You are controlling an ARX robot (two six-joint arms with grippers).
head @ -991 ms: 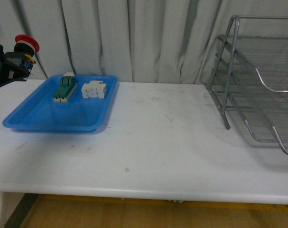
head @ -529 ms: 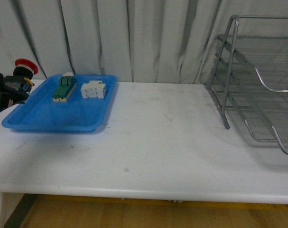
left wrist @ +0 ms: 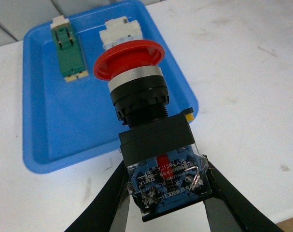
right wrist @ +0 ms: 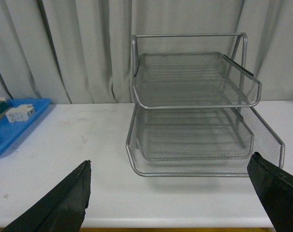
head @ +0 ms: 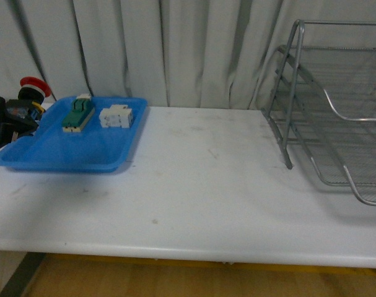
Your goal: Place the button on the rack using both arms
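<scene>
The button point(head: 33, 88), with its red mushroom cap and blue-and-black body, hangs at the far left beside the blue tray's left end. My left gripper point(head: 8, 117) is shut on it. The left wrist view shows both black fingers point(left wrist: 107, 198) clamped on the blue base of the button point(left wrist: 146, 125), with the cap pointing away over the tray. The silver wire rack point(head: 336, 105) stands at the right end of the table. In the right wrist view the rack point(right wrist: 194, 111) is straight ahead, and my right gripper point(right wrist: 170, 162) is open and holds nothing. The right arm is out of the front view.
A flat blue tray point(head: 64, 148) on the table's left holds a green-and-white block point(head: 76, 113) and white terminal blocks point(head: 116, 116). White table point(head: 200, 185) stretches between tray and rack. Grey curtains hang behind. The table's front edge is near.
My left gripper has come down and slightly left with the button still in it. The whole scene has shifted a little left in the front view.
</scene>
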